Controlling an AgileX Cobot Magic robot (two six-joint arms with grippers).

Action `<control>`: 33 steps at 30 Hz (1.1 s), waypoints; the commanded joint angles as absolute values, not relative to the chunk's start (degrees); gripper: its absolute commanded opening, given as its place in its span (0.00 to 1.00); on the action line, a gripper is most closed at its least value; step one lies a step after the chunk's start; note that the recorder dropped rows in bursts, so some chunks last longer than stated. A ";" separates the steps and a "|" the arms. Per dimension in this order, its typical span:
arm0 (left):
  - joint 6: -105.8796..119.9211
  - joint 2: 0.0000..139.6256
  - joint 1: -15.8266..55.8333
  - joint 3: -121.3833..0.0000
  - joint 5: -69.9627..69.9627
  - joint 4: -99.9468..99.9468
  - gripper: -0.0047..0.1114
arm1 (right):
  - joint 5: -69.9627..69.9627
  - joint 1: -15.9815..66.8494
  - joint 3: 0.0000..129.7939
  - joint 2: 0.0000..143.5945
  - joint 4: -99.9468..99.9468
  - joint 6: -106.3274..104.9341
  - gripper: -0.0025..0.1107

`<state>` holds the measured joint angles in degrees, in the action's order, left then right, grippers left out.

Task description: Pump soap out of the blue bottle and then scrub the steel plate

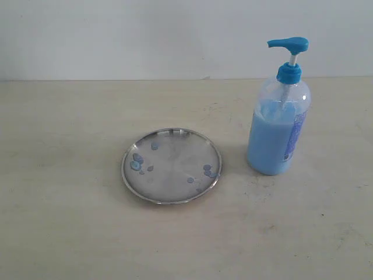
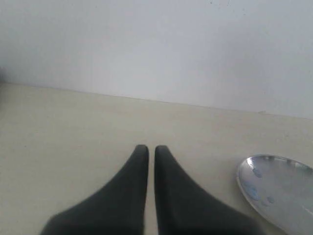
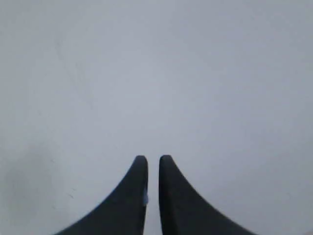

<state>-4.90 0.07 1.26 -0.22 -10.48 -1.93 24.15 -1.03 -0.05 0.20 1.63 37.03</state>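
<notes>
Near blue bottle [image 1: 278, 125] on beige table [image 1: 70, 233] — steel plate [image 1: 172, 169], dotted with soap [image 1: 137, 163]; both jaws near-closed, empty.

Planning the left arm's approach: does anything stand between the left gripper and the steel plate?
Nothing visible does. In the left wrist view only table surface lies between the left gripper and the steel plate. The blue bottle stands apart from the plate.

Soft, washed-out light, faint shadows; steel plate [image 1: 172, 170] glints; wrist views seem blurred.
</notes>
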 commanded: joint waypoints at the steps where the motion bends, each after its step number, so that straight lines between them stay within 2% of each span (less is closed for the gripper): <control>1: -4.62 0.00 1.21 0.00 -10.40 -2.13 0.08 | 26.10 -0.83 0.00 0.00 3.20 52.70 0.02; 4: -4.62 0.00 1.21 0.00 -10.40 -2.13 0.08 | 28.72 -0.83 0.00 0.00 -0.33 59.53 0.02; 7: -4.62 0.00 1.21 0.00 -10.40 -2.13 0.08 | 31.17 -0.83 0.81 0.00 -7.93 52.75 0.02; 9: -4.62 0.00 1.21 0.00 -10.40 -2.13 0.08 | 24.55 -0.83 6.06 0.31 -11.50 46.46 0.02; 12: -4.62 0.00 1.21 0.00 -10.40 -2.13 0.08 | 8.53 -0.60 16.74 9.14 -28.84 39.94 0.04; 16: -4.62 0.00 1.21 0.00 -10.52 -2.13 0.08 | 8.35 0.29 24.08 27.51 -44.59 42.98 0.21; 21: -4.62 0.00 1.21 0.00 -10.52 -2.13 0.08 | 13.19 0.60 24.67 47.79 -45.85 42.27 0.49; 24: -4.62 0.00 1.21 0.00 -10.52 -2.13 0.08 | 14.84 0.60 24.67 56.45 -46.07 34.90 0.61; 27: -4.62 0.00 1.21 0.00 -10.52 -2.13 0.08 | 16.04 0.60 24.67 60.89 -46.07 31.73 0.65; 33: -4.62 0.00 1.21 0.00 -10.52 -2.13 0.08 | 16.50 0.60 24.67 62.12 -46.96 28.14 0.66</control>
